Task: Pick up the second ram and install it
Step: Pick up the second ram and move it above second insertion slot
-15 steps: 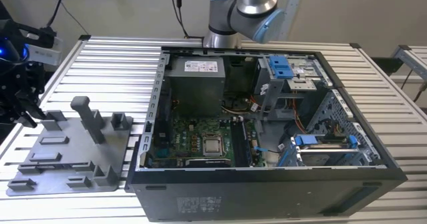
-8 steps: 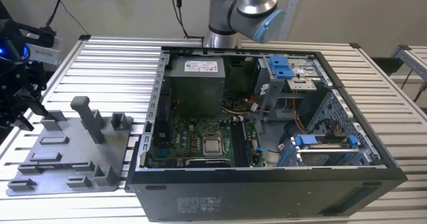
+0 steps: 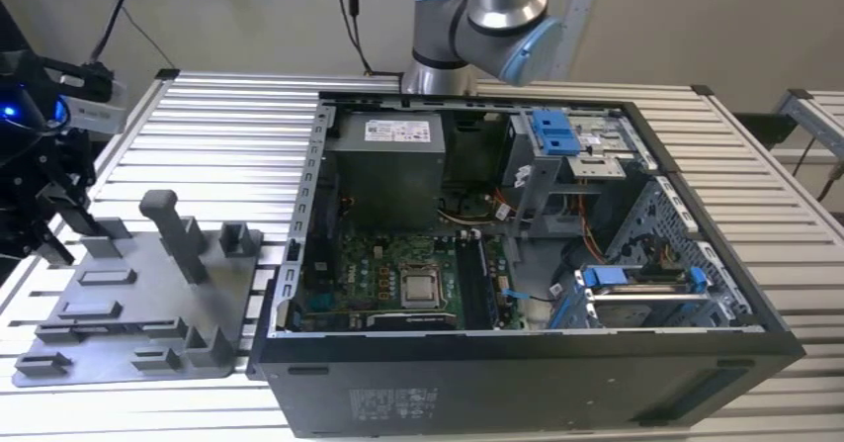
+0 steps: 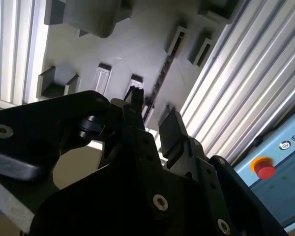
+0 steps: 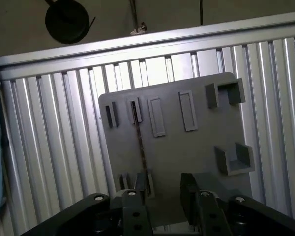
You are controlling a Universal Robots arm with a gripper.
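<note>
Pincer (image 3: pixel 46 229) at the table's (image 3: pixel 224 116) edge on the exterior view's left, hanging just off the outer side of the grey tray (image 3: pixel 145 304). The tray lies flat on the slats beside that edge, with an upright grey post (image 3: pixel 172 229) sticking up from it. In both wrist views the pincer stands open and points at the tray, its two black fingers (image 5: pixel 137 199) set apart and gripping nothing. The second ram (image 5: pixel 139 142) stands on its long edge in the tray, a thin dark strip running between slot blocks. Its near end comes close to one finger but is not held; the second wrist view shows the same strip (image 4: pixel 157 86). Further right in the exterior view, an open computer case (image 3: pixel 528 373) takes up the middle of the table. The arm (image 3: pixel 481 17) rises behind it at the far edge.
</note>
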